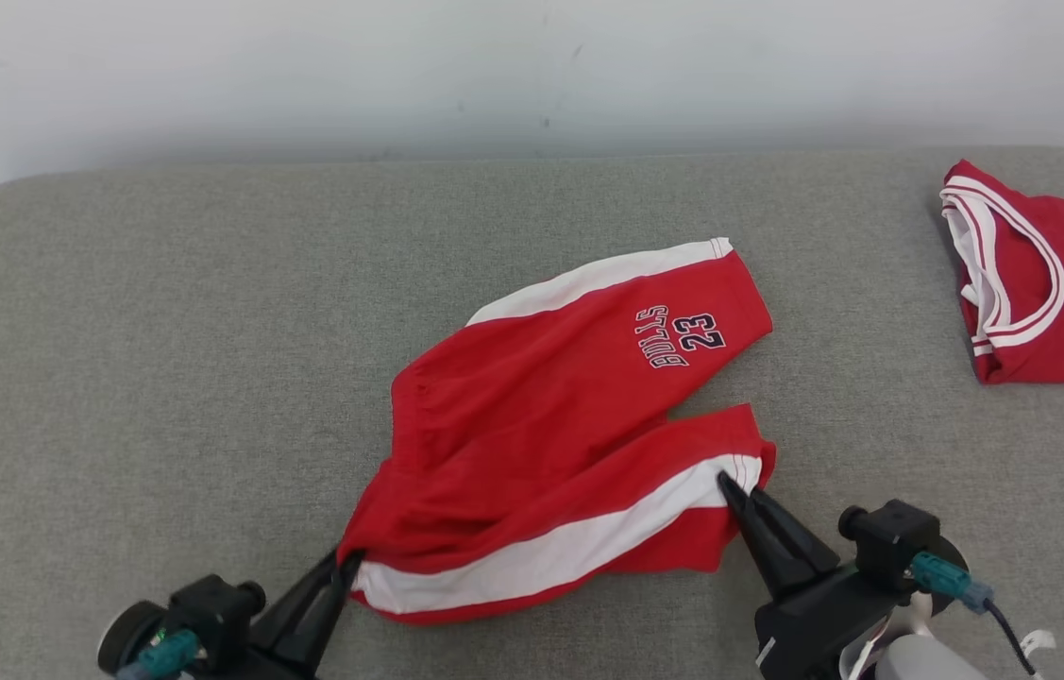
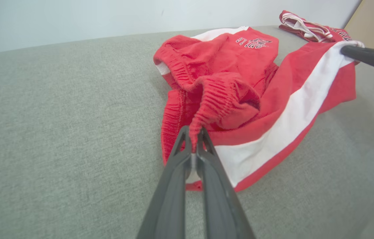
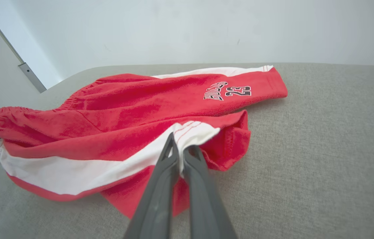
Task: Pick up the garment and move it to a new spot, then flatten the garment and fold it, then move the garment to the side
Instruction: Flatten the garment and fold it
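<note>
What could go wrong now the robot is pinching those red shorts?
The left gripper holds only a small pinch of the shorts at their bunched waistband, so it might slip out when lifted. The right gripper grips just the hem corner, which could slip too. The loose far leg may drag and crumple.

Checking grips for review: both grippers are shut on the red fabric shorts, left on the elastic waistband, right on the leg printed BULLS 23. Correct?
No. The right gripper is shut on the striped hem of the red fabric shorts' other leg; the printed leg lies free, per the right wrist view. The rest stands.
</note>
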